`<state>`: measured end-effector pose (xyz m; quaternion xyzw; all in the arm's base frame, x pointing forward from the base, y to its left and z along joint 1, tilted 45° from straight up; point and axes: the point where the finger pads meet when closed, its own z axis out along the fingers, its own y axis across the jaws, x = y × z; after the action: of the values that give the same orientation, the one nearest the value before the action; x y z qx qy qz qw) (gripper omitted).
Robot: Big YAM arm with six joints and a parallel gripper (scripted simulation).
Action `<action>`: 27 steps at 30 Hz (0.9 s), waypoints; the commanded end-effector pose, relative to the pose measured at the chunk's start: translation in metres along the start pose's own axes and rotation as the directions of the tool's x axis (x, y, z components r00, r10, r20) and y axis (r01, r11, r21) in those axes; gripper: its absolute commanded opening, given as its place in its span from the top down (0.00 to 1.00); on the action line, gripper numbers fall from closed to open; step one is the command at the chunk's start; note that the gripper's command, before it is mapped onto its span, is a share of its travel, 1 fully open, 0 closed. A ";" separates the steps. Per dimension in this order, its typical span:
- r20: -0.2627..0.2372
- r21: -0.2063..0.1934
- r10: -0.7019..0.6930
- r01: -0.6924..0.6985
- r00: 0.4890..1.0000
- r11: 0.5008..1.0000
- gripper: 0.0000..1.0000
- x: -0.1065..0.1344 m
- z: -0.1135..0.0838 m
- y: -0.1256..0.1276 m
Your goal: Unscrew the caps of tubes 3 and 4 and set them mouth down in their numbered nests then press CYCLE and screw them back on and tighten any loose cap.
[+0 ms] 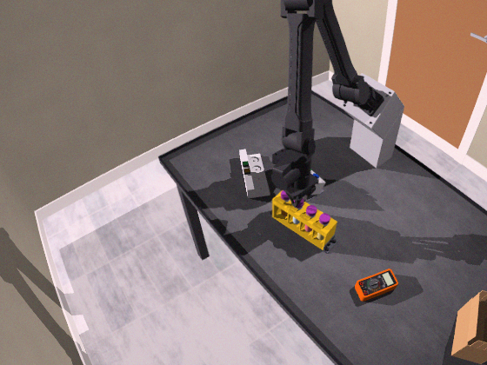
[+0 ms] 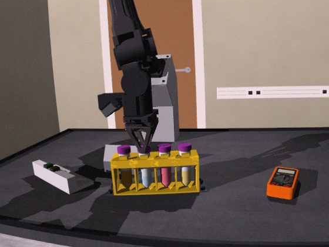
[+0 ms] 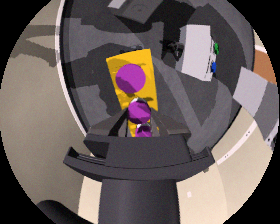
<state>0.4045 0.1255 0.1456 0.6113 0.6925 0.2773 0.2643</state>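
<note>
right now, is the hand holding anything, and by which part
The hand is closing on the purple cap of tube 3, fingers on opposite sides of the cap, with the tube standing in the yellow rack. The grip looks made, not certain.

Yellow rack, scuffed with pale marks, holds four tubes with purple caps and white collars; contents left to right in the exterior view are brown, pale blue, pink, pale yellow. Black arm on a light grey pedestal. Dark grey mottled table. Orange meter, black dial. White tray, green lamp. Brown door, white frame.
</note>
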 end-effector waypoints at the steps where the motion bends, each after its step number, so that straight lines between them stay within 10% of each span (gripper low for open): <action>1: -0.003 -0.020 0.002 -0.002 1.000 1.000 1.00 0.000 -0.003 0.010; 14: 0.011 -0.039 -0.293 0.293 0.956 0.955 1.00 -0.003 -0.005 0.018; 27: 0.032 -0.027 -0.807 0.808 0.589 0.589 1.00 -0.002 -0.007 0.019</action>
<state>0.4044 0.1254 0.1457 0.3322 0.8618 0.1673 0.3449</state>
